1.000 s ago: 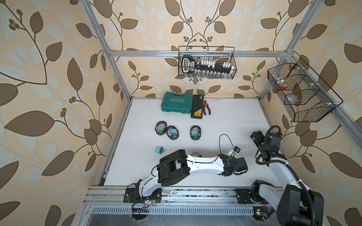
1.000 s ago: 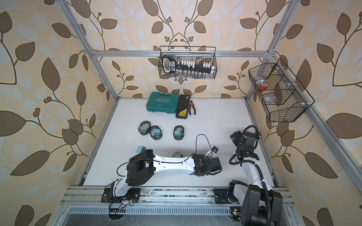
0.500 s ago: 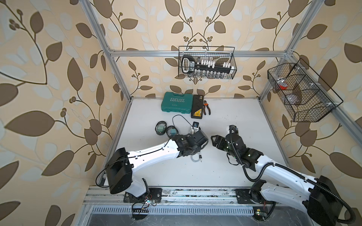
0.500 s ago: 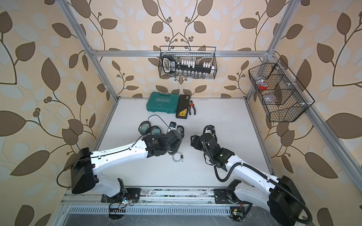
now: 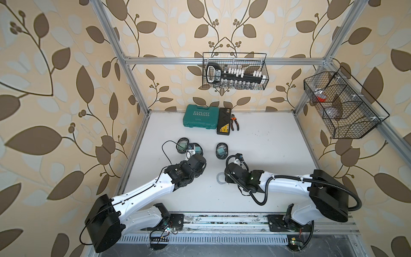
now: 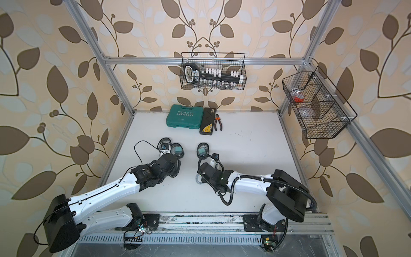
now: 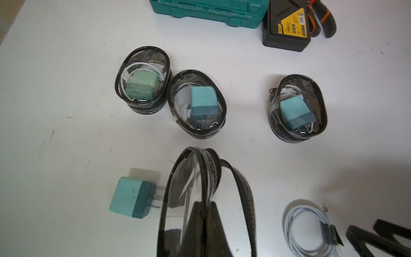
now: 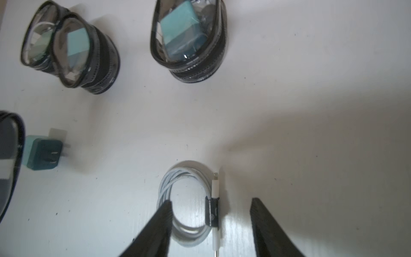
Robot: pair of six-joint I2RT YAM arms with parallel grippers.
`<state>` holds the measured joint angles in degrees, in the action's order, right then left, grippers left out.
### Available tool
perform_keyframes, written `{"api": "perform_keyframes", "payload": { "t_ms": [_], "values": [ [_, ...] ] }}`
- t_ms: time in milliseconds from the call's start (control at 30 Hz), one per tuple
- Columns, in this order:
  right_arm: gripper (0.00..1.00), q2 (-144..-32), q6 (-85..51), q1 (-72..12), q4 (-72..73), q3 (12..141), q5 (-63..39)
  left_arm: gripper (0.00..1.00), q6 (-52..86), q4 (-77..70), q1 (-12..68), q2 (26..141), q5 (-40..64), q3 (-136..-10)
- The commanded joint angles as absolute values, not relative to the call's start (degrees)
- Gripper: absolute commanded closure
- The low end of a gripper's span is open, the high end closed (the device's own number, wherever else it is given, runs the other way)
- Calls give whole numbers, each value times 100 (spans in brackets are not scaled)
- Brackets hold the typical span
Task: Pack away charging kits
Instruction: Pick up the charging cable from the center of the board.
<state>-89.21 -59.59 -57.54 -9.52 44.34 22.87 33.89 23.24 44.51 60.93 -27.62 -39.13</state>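
In the left wrist view my left gripper [image 7: 205, 203] is shut on the rim of an empty clear pouch [image 7: 189, 178] with a black rim, held above the table. A loose teal plug adapter [image 7: 131, 200] lies beside it, prongs toward the pouch. Three pouches [image 7: 142, 77] [image 7: 198, 102] [image 7: 298, 111] stand further back, each holding a teal adapter and a cable. My right gripper [image 8: 211, 207] is open and low over a coiled white cable [image 8: 186, 170]. One finger [image 8: 163, 213] overlaps the coil's edge. The coil [image 5: 220, 178] also shows in both top views.
At the back of the white table [image 5: 266, 144] lie a teal EXPLOIT tool case [image 5: 200, 120], a flat black case with a yellow label [image 5: 224, 124] and orange-handled pliers [image 5: 234, 122]. A wire basket [image 5: 234, 74] hangs on the back rail, another [image 5: 342, 106] on the right wall.
Both arms swung in from the right. My left gripper carried the pouch left toward the filled pouches. My right gripper reached in over the coiled cable and its jaws narrowed.
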Motion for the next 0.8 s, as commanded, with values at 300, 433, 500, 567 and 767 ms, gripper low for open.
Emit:
{"api": "perform_keyframes", "payload": {
  "t_ms": [300, 433, 500, 567, 767],
  "values": [
    [63, -9922, -5981, -5853, -1652, 5030, 2444, 100, 2971, 881, 4127, 6142, -2095, -3520],
    [77, -10139, -5990, -5871, -1751, 5131, 2474, 100, 2940, 674, 4100, 6143, -1920, -3439],
    [86, -10172, -6006, -5866, -1755, 5138, 2463, 100, 2929, 653, 4082, 6168, -1850, -3445],
    [94, -10137, -6028, -5867, -1730, 5109, 2466, 100, 2927, 618, 4072, 6209, -1777, -3457],
    [100, -9520, -6109, -5863, -1894, 4968, 2753, 100, 2871, 388, 4062, 6262, -1401, -3404]
  ]
}}
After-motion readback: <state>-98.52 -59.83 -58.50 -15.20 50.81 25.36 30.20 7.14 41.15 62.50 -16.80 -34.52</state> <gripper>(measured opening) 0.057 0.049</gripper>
